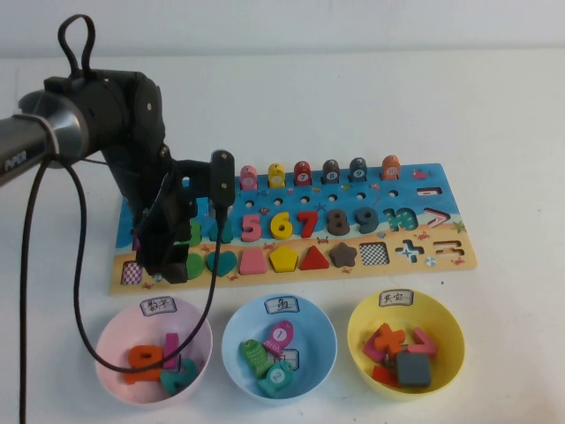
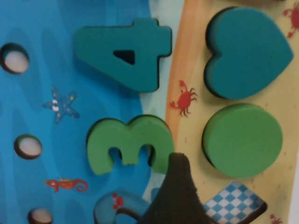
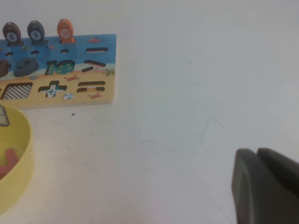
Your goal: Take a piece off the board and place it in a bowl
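Left gripper (image 1: 168,265) low over the board (image 1: 441,256) beside green disc (image 2: 242,140), finger spread unclear; right gripper (image 3: 266,186) parked, fingers together

Number pieces 5 (image 1: 251,227), 6, 7, 8, 9 on board (image 1: 441,256); "PiPER" on left arm (image 1: 16,162)

A pink bowl (image 1: 115,340) is sitting on the white counter (image 1: 494,115), holding an orange piece (image 1: 144,359) and a teal piece (image 1: 179,375). Just beside it, a light blue bowl (image 1: 320,340) is holding teal fish pieces (image 1: 275,378) and a pink fish piece (image 1: 279,336). A teal heart (image 2: 247,51) is lying near a teal number 4 (image 2: 124,53) and a green number 3 (image 2: 128,144).
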